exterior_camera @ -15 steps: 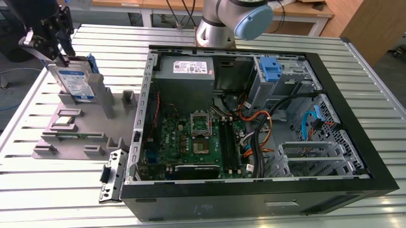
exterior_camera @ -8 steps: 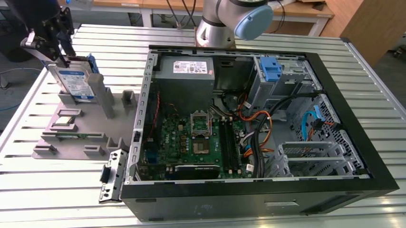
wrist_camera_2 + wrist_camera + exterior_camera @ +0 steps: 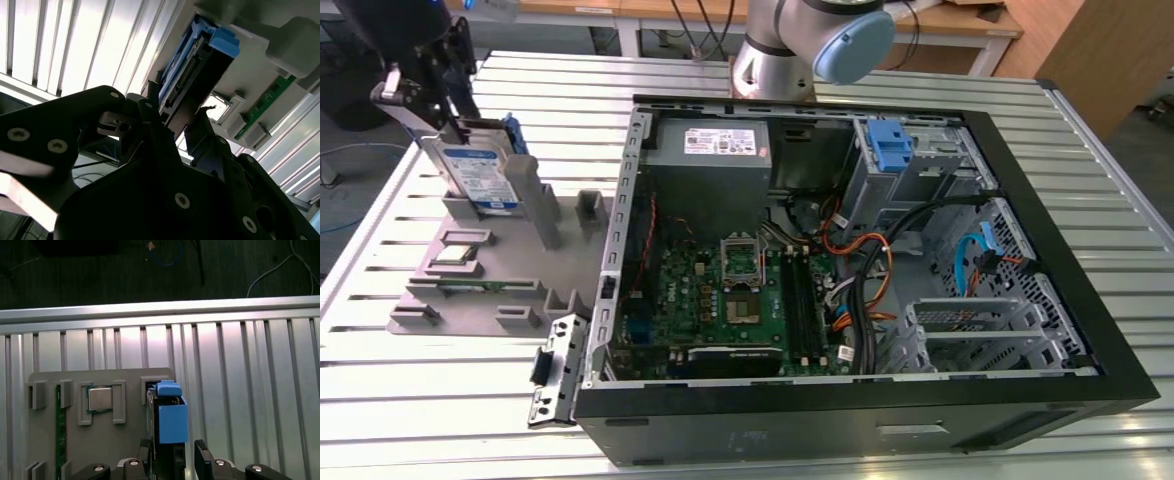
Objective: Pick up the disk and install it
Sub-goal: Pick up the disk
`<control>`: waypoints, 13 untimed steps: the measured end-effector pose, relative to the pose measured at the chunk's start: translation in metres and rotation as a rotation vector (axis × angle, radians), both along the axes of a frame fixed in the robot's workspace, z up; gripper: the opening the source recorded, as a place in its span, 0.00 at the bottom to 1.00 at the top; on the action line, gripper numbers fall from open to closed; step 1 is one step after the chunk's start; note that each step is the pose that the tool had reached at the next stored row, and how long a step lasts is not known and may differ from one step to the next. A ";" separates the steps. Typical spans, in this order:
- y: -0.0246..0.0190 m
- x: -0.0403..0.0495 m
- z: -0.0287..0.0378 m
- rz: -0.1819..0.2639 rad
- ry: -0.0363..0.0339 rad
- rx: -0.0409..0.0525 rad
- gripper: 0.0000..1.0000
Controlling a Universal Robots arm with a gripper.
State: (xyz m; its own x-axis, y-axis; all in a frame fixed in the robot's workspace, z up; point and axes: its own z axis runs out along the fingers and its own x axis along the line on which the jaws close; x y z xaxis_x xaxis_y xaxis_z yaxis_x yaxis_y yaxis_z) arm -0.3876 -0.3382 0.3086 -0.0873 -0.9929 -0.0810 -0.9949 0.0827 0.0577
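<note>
Black two-finger gripper (image 3: 172,445), jaws apart, straddles the flat silver rectangular disk (image 3: 478,175) standing on edge in a grey plastic fixture (image 3: 454,290) (framed by a blue bracket (image 3: 172,422)); likely rigid, dense, shock-sensitive: best clamped across its broad faces

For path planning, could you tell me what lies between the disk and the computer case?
Between the disk and the computer case, the exterior view shows two grey holder posts.

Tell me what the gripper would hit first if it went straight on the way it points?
Probably the disk, standing on edge in the grey holder, right ahead of the open gripper; depth is unclear.
</note>
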 end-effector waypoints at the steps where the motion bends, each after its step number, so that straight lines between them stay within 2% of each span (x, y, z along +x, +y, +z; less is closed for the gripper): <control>1: 0.0000 0.0002 -0.0004 0.009 0.0005 -0.0001 0.47; 6: 0.0000 0.0013 -0.0028 0.061 0.0007 0.0000 0.47; 13: -0.0001 0.0024 -0.0041 0.068 0.0005 0.0000 0.47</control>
State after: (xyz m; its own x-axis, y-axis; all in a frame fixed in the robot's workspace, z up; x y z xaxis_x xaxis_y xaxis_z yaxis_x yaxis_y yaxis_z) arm -0.3852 -0.3383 0.3045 -0.0200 -0.9965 -0.0810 -0.9982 0.0153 0.0582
